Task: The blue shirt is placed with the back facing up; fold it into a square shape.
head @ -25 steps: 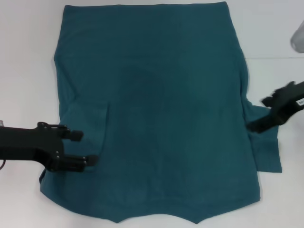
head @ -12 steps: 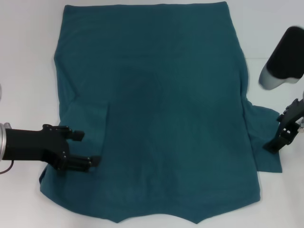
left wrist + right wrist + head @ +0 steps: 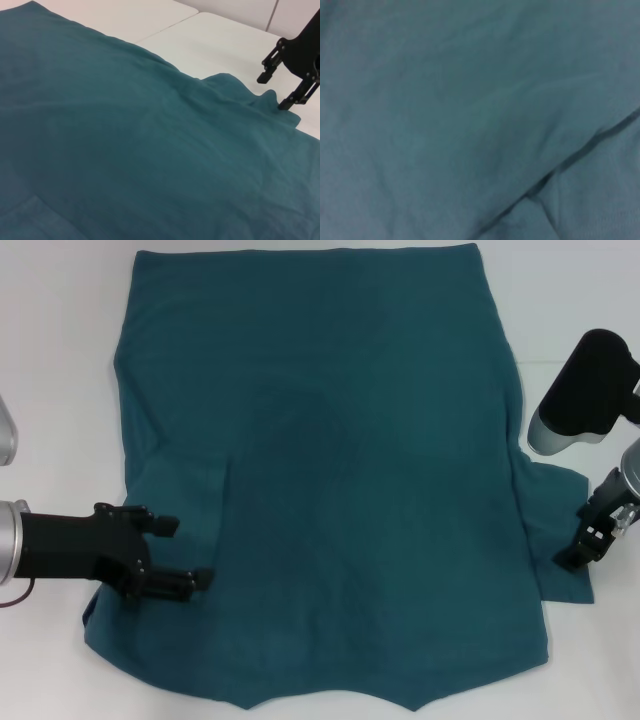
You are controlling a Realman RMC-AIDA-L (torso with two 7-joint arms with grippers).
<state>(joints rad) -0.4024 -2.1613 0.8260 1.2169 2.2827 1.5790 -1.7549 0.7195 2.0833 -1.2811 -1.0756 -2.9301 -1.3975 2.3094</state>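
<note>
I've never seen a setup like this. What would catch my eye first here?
First, the big blue shirt spread flat across the white table, filling most of the head view. Then the two black grippers at its edges: the left gripper, fingers open, over the folded-in sleeve on the left side, and the right gripper pointing down at the sleeve sticking out on the right.

The head view looks steeply down from above on the whole blue shirt (image 3: 330,480) spread over the white bench (image 3: 60,360). The left wrist view sits low, skimming across the cloth toward the right pincer (image 3: 284,90) at the shirt's far edge, which the head view shows at four o'clock. The right wrist view hangs close above, filled with teal fabric and a fold.
</note>
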